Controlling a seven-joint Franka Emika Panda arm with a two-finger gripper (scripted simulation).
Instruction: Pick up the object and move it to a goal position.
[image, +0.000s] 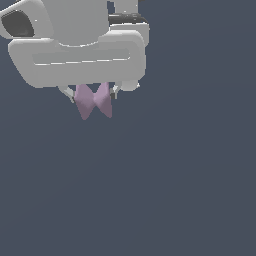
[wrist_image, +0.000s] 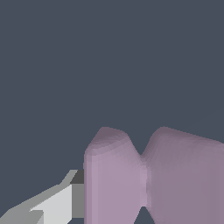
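The object (image: 93, 102) is a small pale pink-lilac bow-tie solid with two flared lobes and a narrow waist. It sits between the two fingers of my white gripper (image: 92, 96), near the top of the exterior view towards its left. The fingers press on its two outer sides, so the gripper is shut on it. The object's lower half hangs below the fingertips. In the wrist view the object (wrist_image: 113, 175) fills the lower part, and one white finger with a dark pad (wrist_image: 78, 192) touches its side. The other finger is out of that frame.
A uniform dark blue-grey background surrounds the gripper in both views. No other object, edge or goal marker shows.
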